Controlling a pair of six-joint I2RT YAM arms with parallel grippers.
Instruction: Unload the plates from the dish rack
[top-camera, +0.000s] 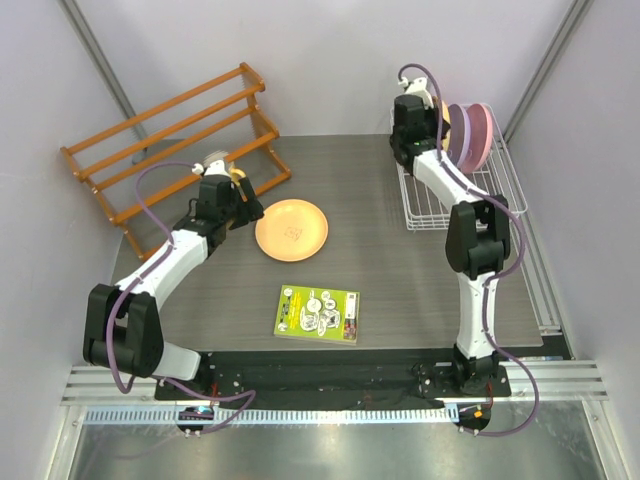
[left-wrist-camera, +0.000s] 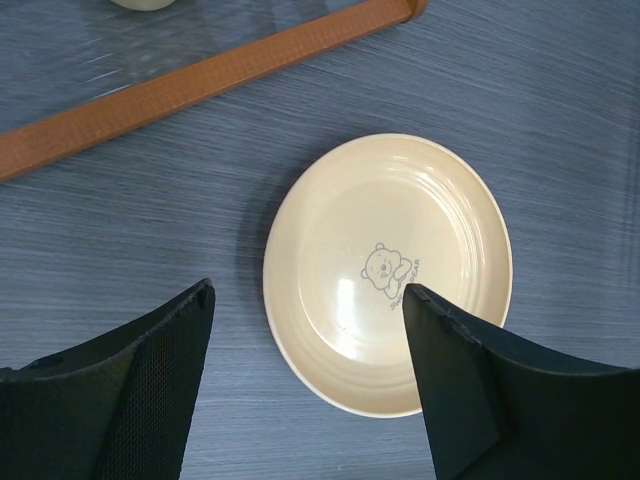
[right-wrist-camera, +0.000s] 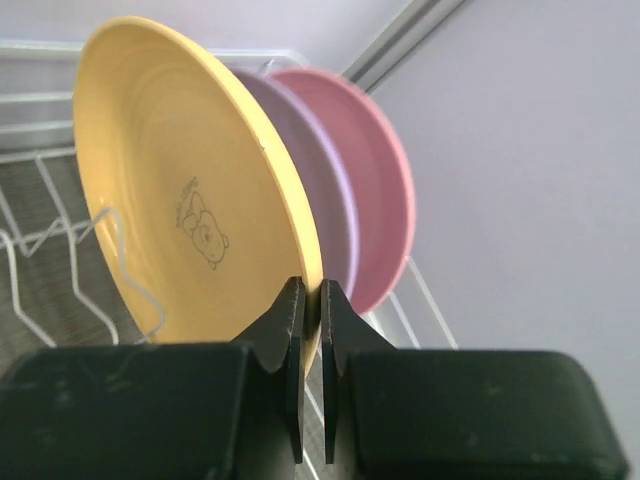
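Observation:
One orange-yellow plate (top-camera: 291, 230) lies flat on the table, and shows in the left wrist view (left-wrist-camera: 390, 270). My left gripper (top-camera: 245, 205) hovers open well above the table, by its back-left rim, holding nothing. In the white wire dish rack (top-camera: 470, 195) a second orange-yellow plate (right-wrist-camera: 180, 180), a lilac plate (right-wrist-camera: 325, 190) and a pink plate (right-wrist-camera: 375, 200) stand on edge. My right gripper (top-camera: 425, 110) is shut on the rim of the standing orange-yellow plate (right-wrist-camera: 311, 290). In the top view the lilac plate (top-camera: 465, 135) and pink plate (top-camera: 481, 135) show beside the arm.
An orange-brown wooden slatted rack (top-camera: 170, 140) stands at the back left; one rail crosses the left wrist view (left-wrist-camera: 200, 80). A green-and-yellow booklet (top-camera: 317, 314) lies near the front middle. Walls close in on both sides, close behind the wire rack (right-wrist-camera: 60, 260).

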